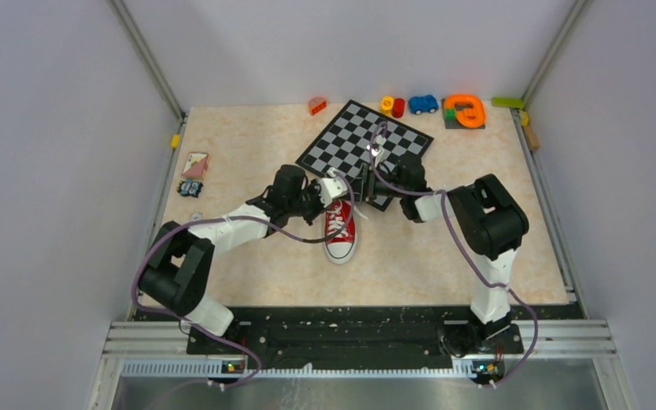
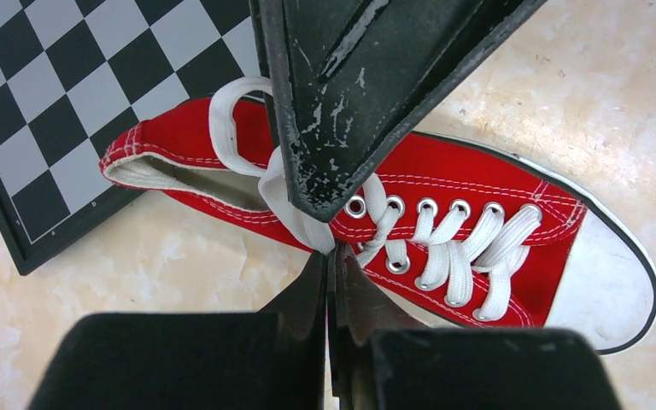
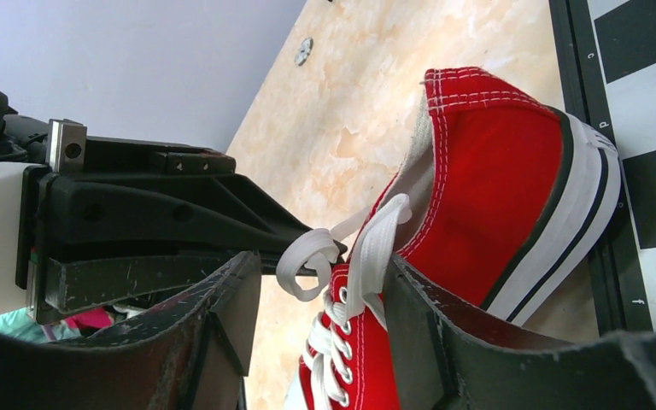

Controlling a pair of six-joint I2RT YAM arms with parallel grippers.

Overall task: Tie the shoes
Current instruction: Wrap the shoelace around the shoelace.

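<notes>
The red shoe [image 1: 340,235] lies on the table with its toe toward the arms and its heel against the chessboard [image 1: 365,141]. In the left wrist view the shoe [image 2: 478,184] shows white laces [image 2: 444,248] and a white toe cap. My left gripper [image 2: 333,253] is shut on a lace strand just beside the top eyelets, over the shoe's opening [image 1: 335,191]. My right gripper [image 3: 323,260] is open; a lace strand [image 3: 374,248] and the shoe's tongue end sit between its fingers [image 3: 418,325]. A small lace loop [image 3: 303,260] hangs at the left gripper's tip.
Along the back edge stand an orange block [image 1: 317,105], a yellow and red piece [image 1: 391,106], a blue toy car [image 1: 423,103] and an orange ring on a grey plate [image 1: 465,111]. A card [image 1: 195,164] and a small toy [image 1: 190,188] lie at the left.
</notes>
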